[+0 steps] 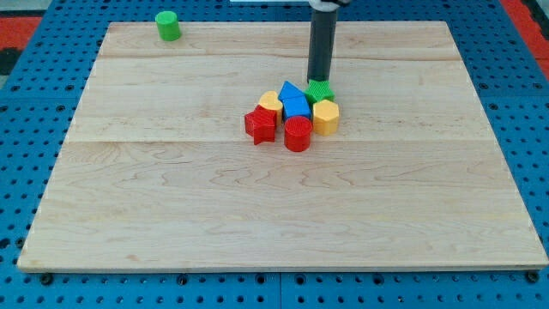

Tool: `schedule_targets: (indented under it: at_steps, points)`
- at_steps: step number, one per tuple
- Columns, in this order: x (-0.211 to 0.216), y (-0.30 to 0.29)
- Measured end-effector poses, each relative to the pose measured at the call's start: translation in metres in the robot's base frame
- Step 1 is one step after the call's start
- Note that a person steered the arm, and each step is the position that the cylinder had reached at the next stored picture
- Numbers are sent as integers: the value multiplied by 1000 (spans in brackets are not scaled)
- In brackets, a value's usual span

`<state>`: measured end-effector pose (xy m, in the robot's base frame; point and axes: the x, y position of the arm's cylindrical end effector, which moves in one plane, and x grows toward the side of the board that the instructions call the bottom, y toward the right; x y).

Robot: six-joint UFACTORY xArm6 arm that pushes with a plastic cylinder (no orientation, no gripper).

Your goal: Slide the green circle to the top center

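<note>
The green circle, a short green cylinder, stands near the board's top left corner. My tip is far to its right, at the top right of a cluster of blocks in the board's middle, touching or just above a green star-like block. The rod rises straight toward the view's top.
The cluster holds a blue triangle, a blue block, a yellow block, a yellow hexagon, a red star and a red cylinder. The wooden board lies on a blue pegboard.
</note>
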<state>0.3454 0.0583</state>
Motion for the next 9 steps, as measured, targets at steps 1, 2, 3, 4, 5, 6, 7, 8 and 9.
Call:
schedule_targets:
  at_steps: [1, 2, 3, 4, 5, 6, 7, 8, 9]
  points:
    - [-31, -14]
    - [-98, -6]
    - [-152, -45]
    - [-153, -68]
    - [-141, -176]
    - [-44, -232]
    - [-99, -362]
    - [-154, -339]
    - [-153, -298]
